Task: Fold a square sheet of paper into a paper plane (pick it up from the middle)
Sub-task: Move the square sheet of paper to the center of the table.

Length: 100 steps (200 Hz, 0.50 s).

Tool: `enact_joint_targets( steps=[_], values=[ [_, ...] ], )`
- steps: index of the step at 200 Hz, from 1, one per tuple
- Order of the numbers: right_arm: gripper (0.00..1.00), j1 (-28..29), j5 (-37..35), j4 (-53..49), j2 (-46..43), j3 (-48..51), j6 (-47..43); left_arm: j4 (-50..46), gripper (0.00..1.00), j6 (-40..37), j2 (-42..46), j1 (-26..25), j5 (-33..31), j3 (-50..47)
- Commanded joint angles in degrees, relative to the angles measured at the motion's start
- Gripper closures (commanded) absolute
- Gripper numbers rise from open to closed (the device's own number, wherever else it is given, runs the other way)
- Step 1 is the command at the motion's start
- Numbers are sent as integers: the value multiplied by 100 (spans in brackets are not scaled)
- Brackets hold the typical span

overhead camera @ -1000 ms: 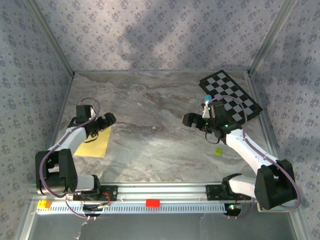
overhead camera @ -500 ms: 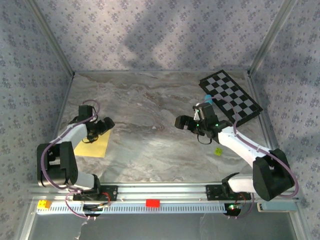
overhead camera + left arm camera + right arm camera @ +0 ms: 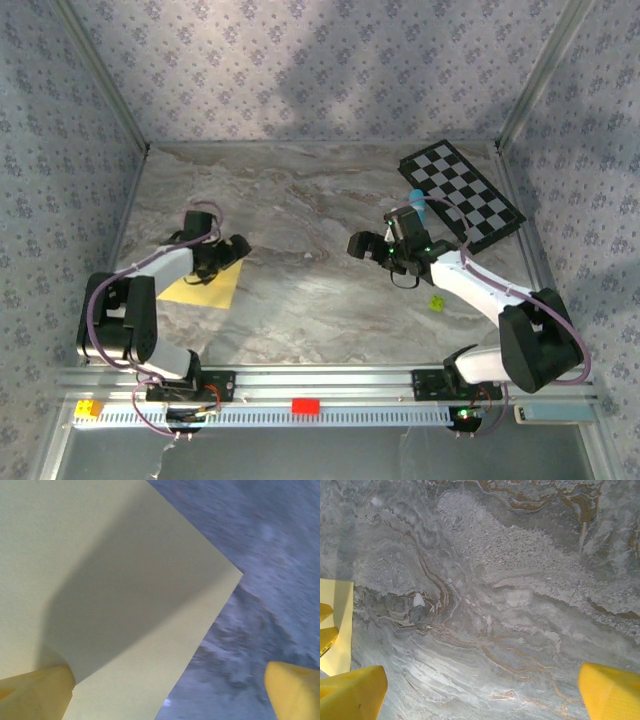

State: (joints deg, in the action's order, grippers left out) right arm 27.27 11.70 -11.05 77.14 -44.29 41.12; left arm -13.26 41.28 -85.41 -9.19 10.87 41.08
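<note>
Folding looks unstarted: the square sheet of paper [image 3: 205,288] lies flat, uncreased, near-left on the surface [image 3: 310,300], left fingers [image 3: 30,692] spread astride its right corner, right fingers [image 3: 610,687] spread and empty.

Seen from above, the left gripper [image 3: 230,255] covers the far corner of the square sheet of paper [image 3: 205,290]. In the left wrist view the sheet runs off the top and left edges, and the table [image 3: 270,555] is blurred. The right arm [image 3: 470,280] hides the light-blue marker's [image 3: 415,196] lower end.
</note>
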Motion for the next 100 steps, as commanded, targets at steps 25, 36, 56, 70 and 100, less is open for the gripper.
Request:
enact_joint_targets(
  steps=[25, 36, 56, 70, 100],
  values=[
    [1, 66, -332, -129, -109, 157, 398, 201, 0, 1878, -653, -1586, -143, 8],
    [0, 68, -374, -129, -167, 247, 478, 302, 0, 2199, -762, -1913, -286, 148],
    [0, 67, -470, -156, -307, 423, 580, 308, 0, 2414, -1053, -2469, -503, 581],
    [0, 52, -528, -232, -407, 515, 605, 68, 0, 2423, -1273, -2742, -619, 986],
    [0, 19, -560, -443, -656, 613, 537, -261, 0, 2185, -1321, -3009, -758, 1587]
  ],
)
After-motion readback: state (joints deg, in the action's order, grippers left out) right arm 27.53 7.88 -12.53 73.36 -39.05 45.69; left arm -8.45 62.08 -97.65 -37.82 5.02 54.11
